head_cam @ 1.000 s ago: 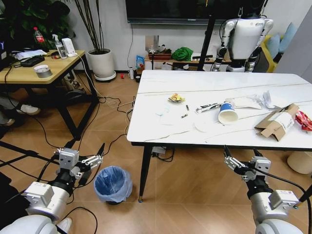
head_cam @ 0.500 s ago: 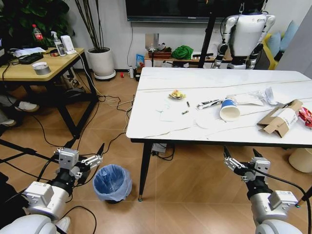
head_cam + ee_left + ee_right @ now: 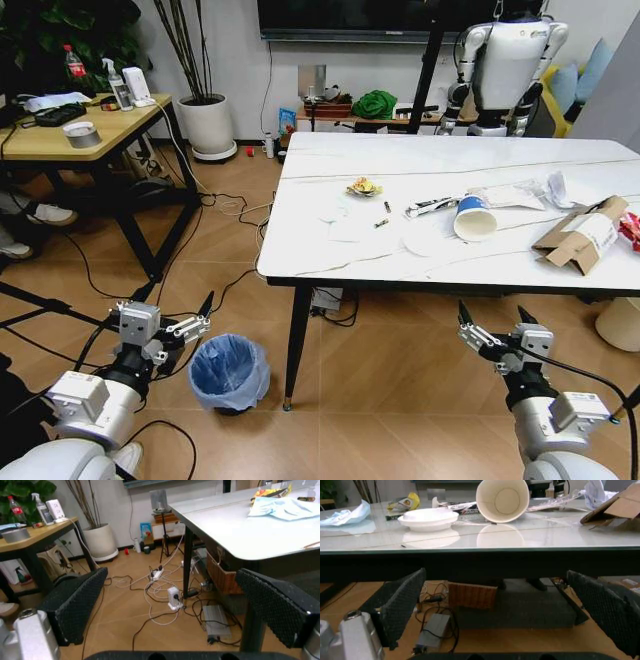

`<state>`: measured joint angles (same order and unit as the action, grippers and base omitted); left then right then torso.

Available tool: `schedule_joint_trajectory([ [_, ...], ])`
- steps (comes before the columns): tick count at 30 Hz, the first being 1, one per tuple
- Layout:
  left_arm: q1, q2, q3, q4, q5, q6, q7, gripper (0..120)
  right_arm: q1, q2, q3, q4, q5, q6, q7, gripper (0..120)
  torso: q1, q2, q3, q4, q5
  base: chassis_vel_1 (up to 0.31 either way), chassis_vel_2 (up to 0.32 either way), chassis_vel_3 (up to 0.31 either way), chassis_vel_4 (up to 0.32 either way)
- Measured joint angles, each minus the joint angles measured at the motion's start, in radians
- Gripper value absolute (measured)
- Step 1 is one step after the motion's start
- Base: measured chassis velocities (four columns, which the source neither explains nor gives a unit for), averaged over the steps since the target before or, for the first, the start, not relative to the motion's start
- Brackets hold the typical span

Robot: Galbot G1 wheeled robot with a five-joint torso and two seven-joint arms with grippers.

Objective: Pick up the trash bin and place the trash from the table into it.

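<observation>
The trash bin (image 3: 230,372), lined with a crinkled blue bag, stands on the floor beside the table's near left leg. My left gripper (image 3: 178,300) hangs open just left of it; my right gripper (image 3: 492,312) is open below the table's front edge. On the table (image 3: 450,165) lies the trash: a paper cup (image 3: 474,218) on its side, a cardboard box (image 3: 580,235), a red wrapper (image 3: 632,230), a yellow scrap (image 3: 363,187), tissues (image 3: 345,225) and clear wrappers (image 3: 505,197). The right wrist view faces the cup (image 3: 502,500) and a white lid (image 3: 427,517) between open fingers (image 3: 400,603).
A wooden desk (image 3: 70,130) stands at the left, with cables (image 3: 240,215) trailing over the floor between it and the table. A potted plant (image 3: 210,130) and another robot (image 3: 505,70) are at the back. A plain white bin (image 3: 625,325) sits under the table's right end.
The whole head view has shifted slightly, so the camera moved. Both grippers hold the same open pose, and the trash and bin lie as before.
</observation>
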<state>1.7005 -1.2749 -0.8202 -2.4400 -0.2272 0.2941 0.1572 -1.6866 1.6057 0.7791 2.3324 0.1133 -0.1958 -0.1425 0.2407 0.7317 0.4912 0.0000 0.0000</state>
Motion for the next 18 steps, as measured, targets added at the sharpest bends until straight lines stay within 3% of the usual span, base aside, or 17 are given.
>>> schedule_joint_trajectory([
  [18, -0.006, -0.003, 0.000, 0.002, -0.001, 0.001, 0.000, 100, 0.006, 0.001, -0.002, -0.007, -0.005, 0.007, -0.002, 100, -0.029, -0.072, -0.043, 0.0000, 0.0000, 0.000, 0.000, 0.000, 0.000],
])
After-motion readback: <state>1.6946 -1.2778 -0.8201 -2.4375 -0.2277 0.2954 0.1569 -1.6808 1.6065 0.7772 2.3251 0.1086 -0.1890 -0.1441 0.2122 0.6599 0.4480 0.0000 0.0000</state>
